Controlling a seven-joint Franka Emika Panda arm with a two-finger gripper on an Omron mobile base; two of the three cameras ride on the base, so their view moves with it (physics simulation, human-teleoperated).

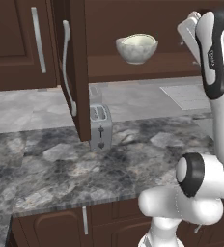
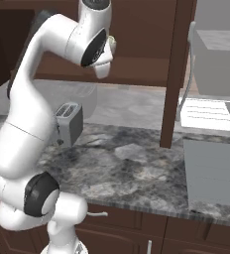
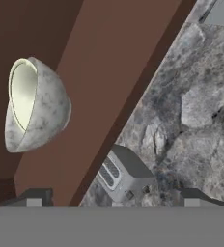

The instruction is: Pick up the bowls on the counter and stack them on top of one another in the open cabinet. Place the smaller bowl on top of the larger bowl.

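The larger bowl (image 1: 136, 48), grey-white mottled, stands upright on the shelf (image 1: 172, 71) of the open cabinet. The hand view shows the larger bowl (image 3: 36, 106) at the left, rolled sideways by the camera. A pale yellow-green surface lines its mouth; I cannot tell whether that is the smaller bowl nested in it. My gripper (image 1: 187, 23) hangs to the bowl's right at shelf height, apart from it. In the hand view the gripper (image 3: 114, 198) is open, its fingertips (image 3: 34, 197) wide apart with nothing between them.
The open cabinet door (image 1: 77, 67) with its long silver handle juts out over the counter (image 1: 61, 164), left of the bowl. A silver toaster (image 1: 100, 126) stands just under the door's edge. A flat grey panel is set into the counter's right end.
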